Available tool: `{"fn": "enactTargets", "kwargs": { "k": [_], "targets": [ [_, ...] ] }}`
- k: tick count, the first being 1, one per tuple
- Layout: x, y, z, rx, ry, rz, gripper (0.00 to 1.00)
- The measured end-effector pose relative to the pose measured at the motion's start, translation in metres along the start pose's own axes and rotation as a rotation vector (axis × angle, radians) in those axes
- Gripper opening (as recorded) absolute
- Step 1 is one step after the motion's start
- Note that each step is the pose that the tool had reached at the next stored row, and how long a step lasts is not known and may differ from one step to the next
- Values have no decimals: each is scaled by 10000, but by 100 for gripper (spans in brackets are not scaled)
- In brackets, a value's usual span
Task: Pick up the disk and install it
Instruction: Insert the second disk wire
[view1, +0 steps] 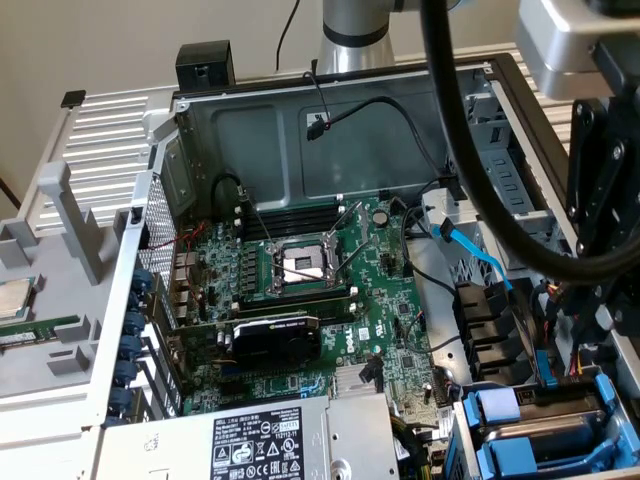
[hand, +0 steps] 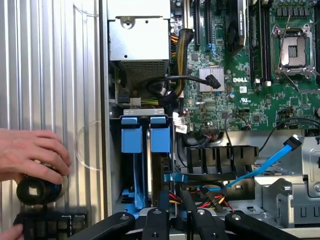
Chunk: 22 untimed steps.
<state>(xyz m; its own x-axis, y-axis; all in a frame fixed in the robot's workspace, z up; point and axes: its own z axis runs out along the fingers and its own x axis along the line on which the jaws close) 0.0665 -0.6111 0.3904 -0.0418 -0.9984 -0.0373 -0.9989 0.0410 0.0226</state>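
The gripper (hand: 175, 225) is cut off by the wrist picture's edge. The disk (hand: 149, 165) sits edge-on between blue frames, its label hidden. A hand (hand: 30, 155) is cropped.

**Soft, even light, with blur up close**

I see diffuse daylight-like lighting. The ribbed metal surface (hand: 55, 65) shines pale in the wrist view. The case interior (view1: 300, 140) sits in mild shadow. The black cable (view1: 470, 130) at the exterior view's upper right looks soft and out of focus.
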Motion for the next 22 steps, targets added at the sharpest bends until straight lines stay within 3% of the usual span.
{"fn": "enactTargets", "kwargs": {
  "k": [5,10,22],
  "targets": [
    [0,0,0,0,0,0,11],
    [0,0,1,0,0,-6,11],
    [1,-1,17,-68,45,-2131,11]
  ]
}}
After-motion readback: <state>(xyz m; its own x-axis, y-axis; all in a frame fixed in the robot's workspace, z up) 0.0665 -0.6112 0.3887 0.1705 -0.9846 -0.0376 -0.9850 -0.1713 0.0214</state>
